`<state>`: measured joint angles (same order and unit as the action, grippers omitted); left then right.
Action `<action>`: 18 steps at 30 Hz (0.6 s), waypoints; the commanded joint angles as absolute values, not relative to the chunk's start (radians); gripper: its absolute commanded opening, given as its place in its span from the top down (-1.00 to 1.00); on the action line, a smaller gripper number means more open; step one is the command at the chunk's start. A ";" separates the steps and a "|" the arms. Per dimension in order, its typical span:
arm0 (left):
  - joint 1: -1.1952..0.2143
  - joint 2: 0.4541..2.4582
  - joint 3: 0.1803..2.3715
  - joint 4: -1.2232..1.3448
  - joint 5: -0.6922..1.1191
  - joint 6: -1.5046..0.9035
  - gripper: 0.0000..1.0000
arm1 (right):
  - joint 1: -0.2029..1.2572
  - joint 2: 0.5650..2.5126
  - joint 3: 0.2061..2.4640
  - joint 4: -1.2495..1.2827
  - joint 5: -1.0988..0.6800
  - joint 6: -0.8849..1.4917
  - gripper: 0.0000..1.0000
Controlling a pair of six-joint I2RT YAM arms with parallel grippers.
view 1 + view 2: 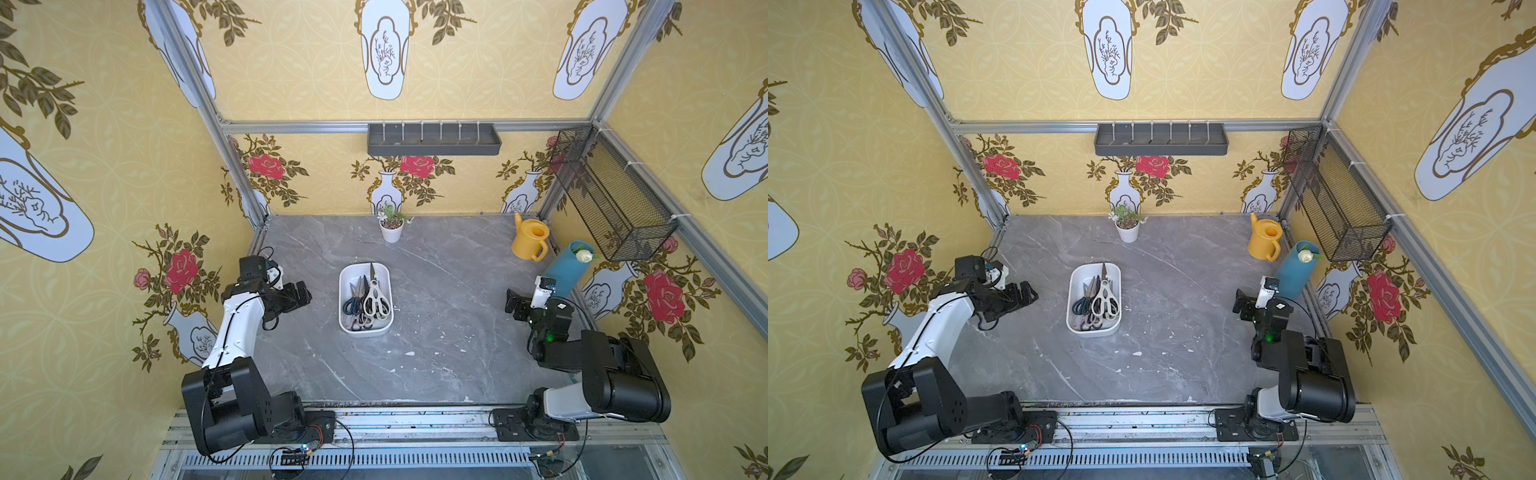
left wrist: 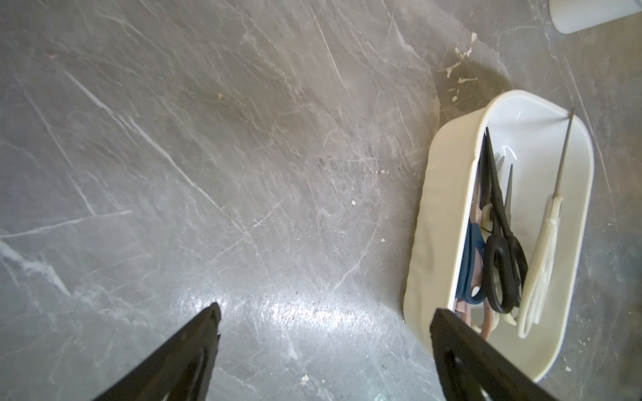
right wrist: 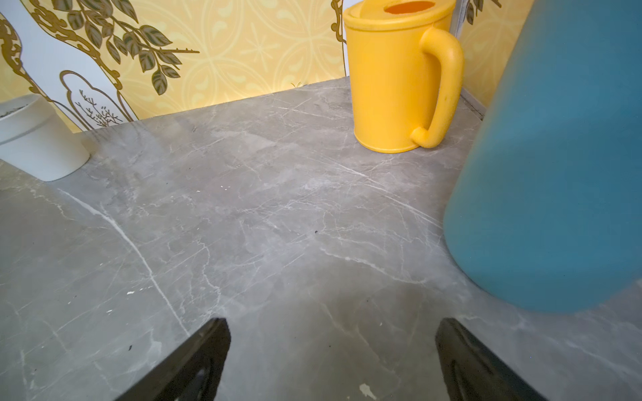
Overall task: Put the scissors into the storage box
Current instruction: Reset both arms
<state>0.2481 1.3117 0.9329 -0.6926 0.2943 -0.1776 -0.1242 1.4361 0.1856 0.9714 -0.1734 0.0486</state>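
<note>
White plastic walls of the storage box point(image 1: 341, 303) enclose the scissors point(image 1: 376, 299), a heap of black, navy, cream and pink handles with one cream pair's blade propped against an end wall, and I see no pair out on the grey marble table point(image 1: 436, 353). My left gripper point(image 2: 324, 316) and right gripper point(image 3: 331, 324) both stand wide and empty, well apart from the box on either side. I judge the best step is a look over the tabletop for strays, with no reach into the box that could tip the propped shears.

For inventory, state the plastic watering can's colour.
The plastic watering can is yellow; clearest in the right wrist view.
</note>
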 commanded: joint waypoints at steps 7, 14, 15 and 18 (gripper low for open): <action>0.247 1.409 0.835 -0.194 0.229 -0.128 -0.99 | -0.123 1.436 0.189 1.017 -0.158 0.046 -0.95; 0.225 1.350 0.628 0.217 0.281 -0.064 -0.99 | -0.123 1.436 0.187 1.019 -0.163 0.048 -0.95; 0.226 1.331 0.576 0.270 0.269 -0.069 -0.99 | -0.124 1.435 0.187 1.017 -0.163 0.047 -0.95; 0.228 1.251 0.380 0.523 0.317 -0.055 -0.99 | -0.124 1.437 0.187 1.019 -0.164 0.049 -0.95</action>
<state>0.2276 1.2884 0.4828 0.2493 0.2752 -0.0883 -0.1242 1.4361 0.1856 0.9718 -0.1692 0.0486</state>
